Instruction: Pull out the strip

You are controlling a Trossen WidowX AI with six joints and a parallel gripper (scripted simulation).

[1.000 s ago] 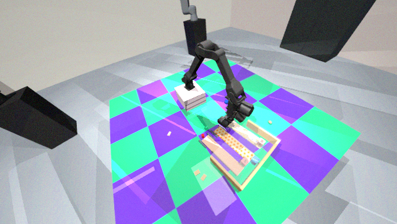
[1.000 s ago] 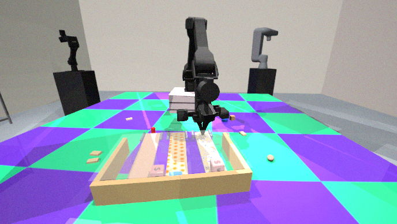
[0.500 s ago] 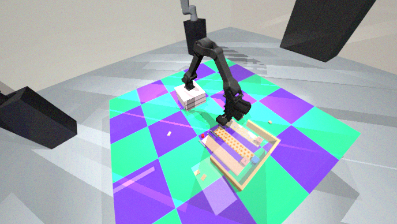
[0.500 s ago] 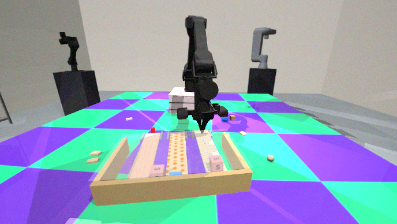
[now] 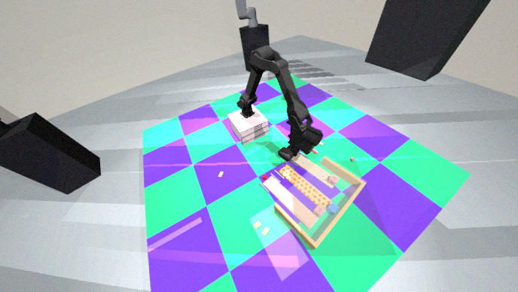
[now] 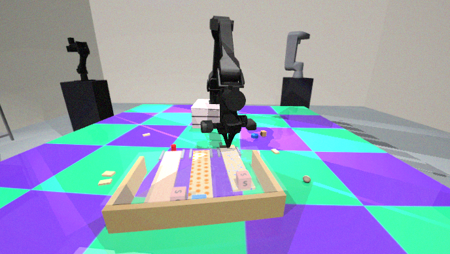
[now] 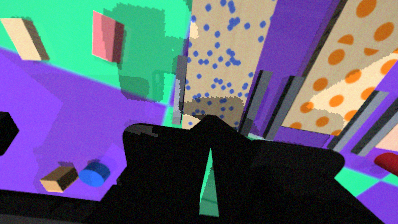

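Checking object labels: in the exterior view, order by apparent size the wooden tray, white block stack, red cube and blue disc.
1. Tray, largest, though nearest the camera.
2. White stack.
3. Red cube and blue disc: both tiny, too alike to rank.

blue-dotted strip (image 6: 233, 165): beige, flat in the wooden tray, rightmost of three strips, its far end at the tray's open side.
labelled cube (image 6: 244, 180): pink, upright, marked "S", resting on the blue-dotted strip towards its near end.
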